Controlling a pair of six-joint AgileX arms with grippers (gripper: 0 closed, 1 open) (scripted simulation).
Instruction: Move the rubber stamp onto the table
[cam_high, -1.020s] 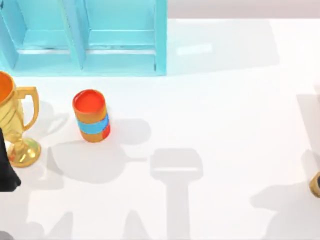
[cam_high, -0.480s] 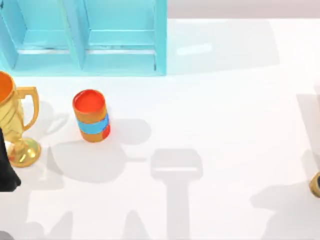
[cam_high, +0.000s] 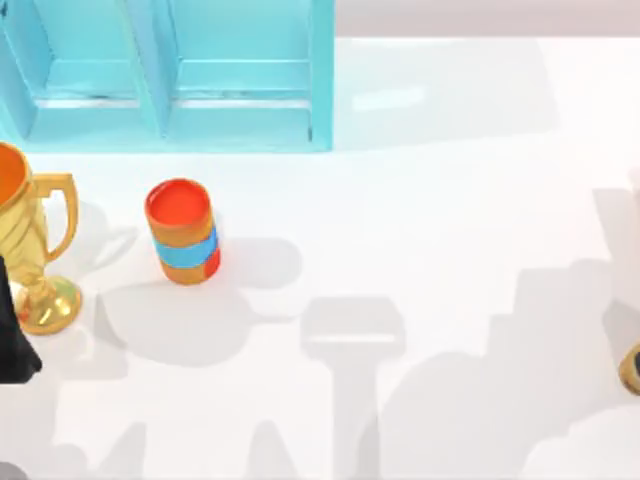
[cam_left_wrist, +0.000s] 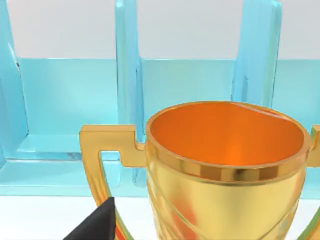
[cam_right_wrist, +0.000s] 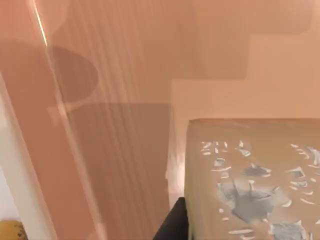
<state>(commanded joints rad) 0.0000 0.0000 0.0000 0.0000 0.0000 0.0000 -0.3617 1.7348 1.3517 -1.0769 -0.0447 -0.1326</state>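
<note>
rubber stamp (cam_right_wrist: 250, 180) close by right arm's dark fingers (cam_right_wrist: 172, 225), grip unclear; left arm parked near gold trophy (cam_high: 25, 250)

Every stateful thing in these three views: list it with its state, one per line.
Rubber stamp: close before the right wrist camera, pale mark facing it.
Orange cup: upright, empty, on the table.
Gold trophy: upright, empty, at the table's left edge.
Turquoise shelf unit: compartments empty.
Left gripper: beside the trophy.

rubber stamp (cam_right_wrist: 250, 180): tan block, pale flecked face | table (cam_high: 450, 200): white, flat
</note>
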